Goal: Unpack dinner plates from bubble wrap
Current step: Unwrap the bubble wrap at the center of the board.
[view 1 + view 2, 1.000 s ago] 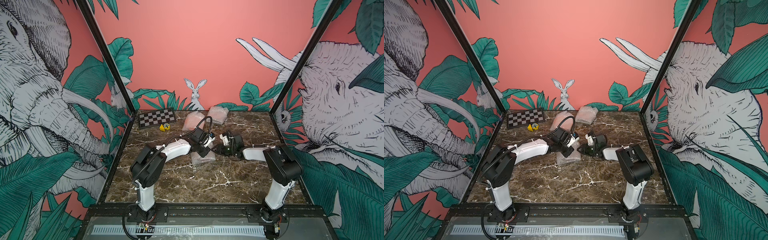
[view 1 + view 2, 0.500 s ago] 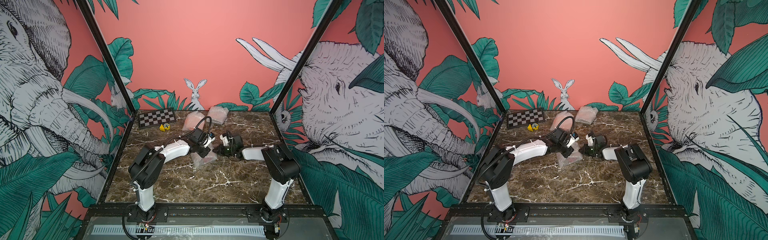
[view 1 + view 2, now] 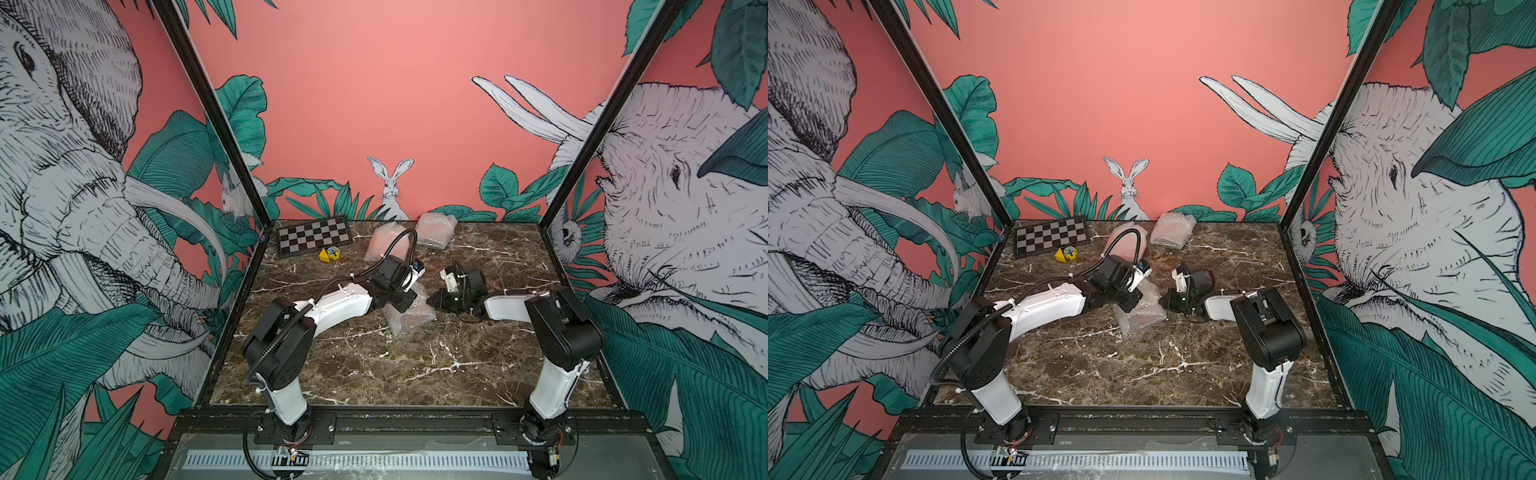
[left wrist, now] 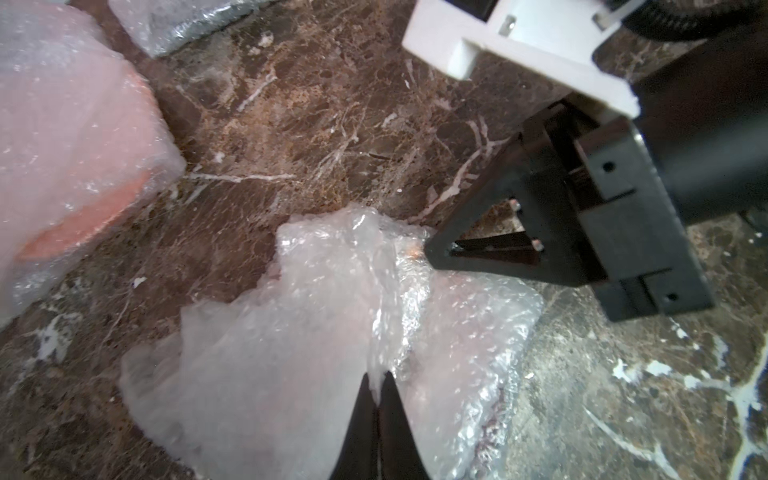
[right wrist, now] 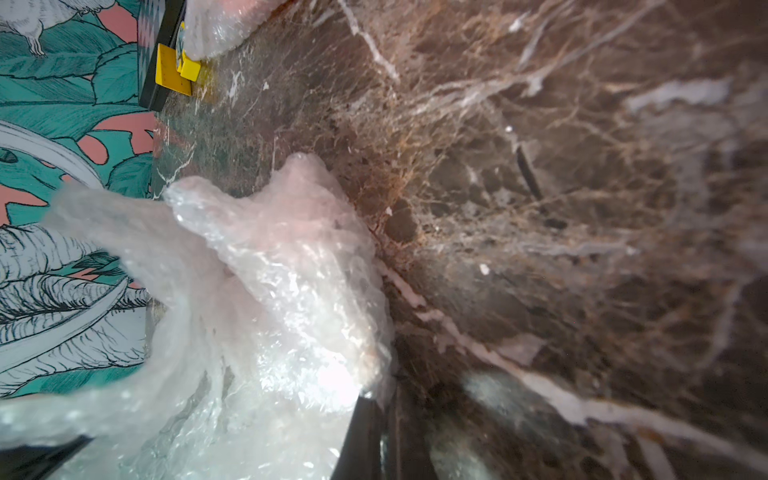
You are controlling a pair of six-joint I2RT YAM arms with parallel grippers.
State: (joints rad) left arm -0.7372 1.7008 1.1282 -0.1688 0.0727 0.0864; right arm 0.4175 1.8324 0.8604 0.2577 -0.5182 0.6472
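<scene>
Only wrist views show fingers (image 4: 363, 424) pinching bubble wrap (image 4: 291, 353)

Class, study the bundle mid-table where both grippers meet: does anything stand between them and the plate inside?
Yes: the bubble wrap itself. The left gripper and the right gripper are each shut on a fold of it, and it covers the plate, which shows only as a reddish tint.

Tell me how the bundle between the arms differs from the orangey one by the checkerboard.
The middle bundle is pinched by the left tool and right tool; the orangey bundle is untouched. The middle bundle's wrap hangs loose; the orangey bundle's looks folded snug. Both are bubble-wrapped.
</scene>
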